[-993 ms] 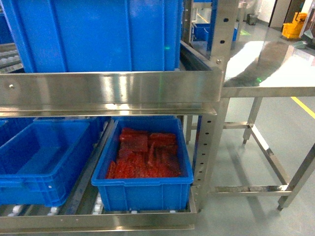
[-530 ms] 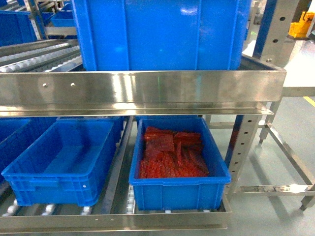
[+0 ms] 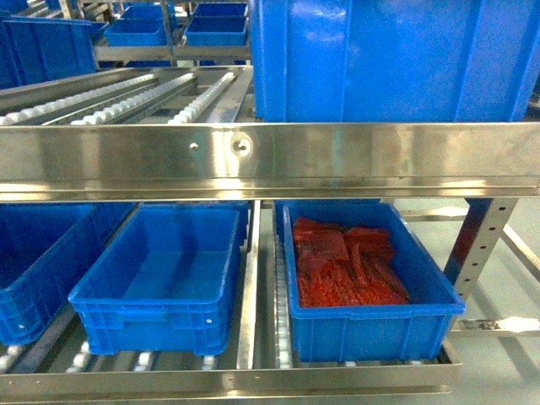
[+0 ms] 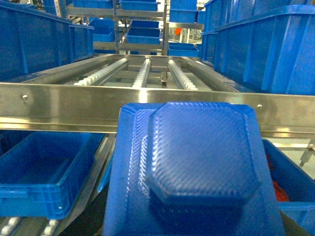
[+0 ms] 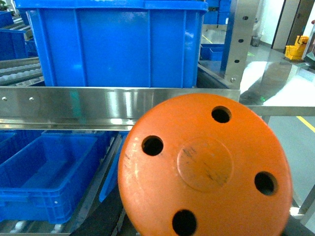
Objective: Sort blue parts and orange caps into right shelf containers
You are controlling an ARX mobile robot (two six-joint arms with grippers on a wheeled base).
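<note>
— Two wrist views, each filled by one piece: a blue part [image 4: 197, 162] on the left, an orange disc [image 5: 204, 164] with four holes on the right. Both hide their grippers; whether the jaws grip them, I cannot tell.

— Head view shows neither arm. Red pieces [image 3: 346, 270] heap in the right lower crate [image 3: 371, 325], beside another blue crate [image 3: 160, 291].

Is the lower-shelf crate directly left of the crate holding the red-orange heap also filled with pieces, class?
No: in the head view the left crate shows only bare blue floor, while the right crate holds the red-orange heap.
</note>
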